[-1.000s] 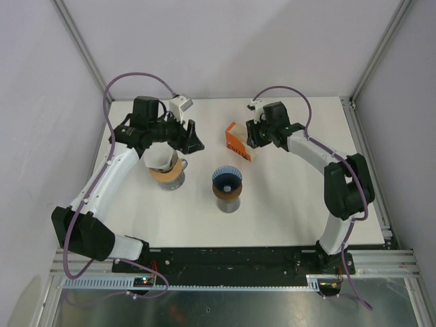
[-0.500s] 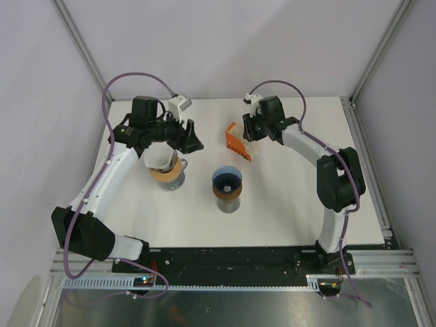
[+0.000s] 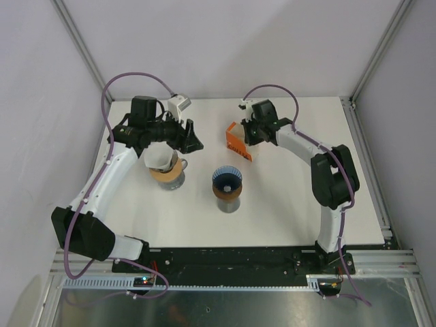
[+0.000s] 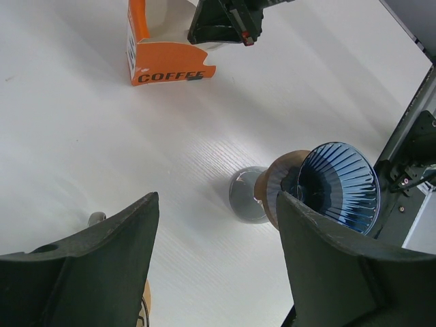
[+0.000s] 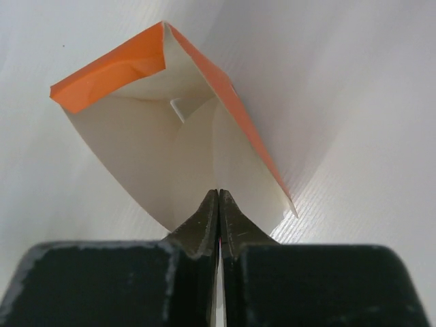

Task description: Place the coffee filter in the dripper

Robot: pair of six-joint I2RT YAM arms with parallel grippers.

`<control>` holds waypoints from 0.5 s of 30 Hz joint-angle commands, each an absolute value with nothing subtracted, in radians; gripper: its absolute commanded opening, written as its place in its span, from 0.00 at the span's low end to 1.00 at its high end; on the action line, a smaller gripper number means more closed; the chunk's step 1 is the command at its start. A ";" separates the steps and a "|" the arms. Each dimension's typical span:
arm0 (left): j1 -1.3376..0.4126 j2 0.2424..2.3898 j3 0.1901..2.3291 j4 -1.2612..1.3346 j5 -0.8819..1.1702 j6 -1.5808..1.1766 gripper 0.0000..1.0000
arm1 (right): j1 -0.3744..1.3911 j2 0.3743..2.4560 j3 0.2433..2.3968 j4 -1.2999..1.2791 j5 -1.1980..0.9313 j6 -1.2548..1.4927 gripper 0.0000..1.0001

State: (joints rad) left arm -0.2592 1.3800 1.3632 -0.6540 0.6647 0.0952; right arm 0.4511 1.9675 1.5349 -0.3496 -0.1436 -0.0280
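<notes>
Fingers (image 5: 203, 228) of the right gripper (image 5: 218, 197) are pinched together at the mouth of the orange box (image 3: 237, 143), beyond the blue dripper (image 3: 226, 180). They meet the coffee filter (image 5: 194, 160) inside, but I cannot tell whether any paper is caught. The left gripper (image 4: 218, 204) hovers spread wide to the dripper's left.

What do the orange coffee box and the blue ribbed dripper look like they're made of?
Orange COFFEE box: thin cardboard, matte, with white unprinted inside and creased flaps. Blue ribbed cone dripper: glossy, translucent, likely plastic or glass; its brown collar looks wooden.
</notes>
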 commanded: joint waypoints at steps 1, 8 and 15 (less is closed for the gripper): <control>-0.251 1.350 1.366 -0.644 0.697 0.104 0.74 | 0.462 1.904 1.591 -0.357 -0.112 -0.031 0.00; -0.249 1.342 1.365 -0.644 0.702 0.107 0.74 | 0.488 1.737 1.562 -0.377 0.008 -0.051 0.00; -0.249 1.335 1.378 -0.643 0.712 0.106 0.74 | 0.511 1.508 1.498 -0.393 0.085 -0.087 0.00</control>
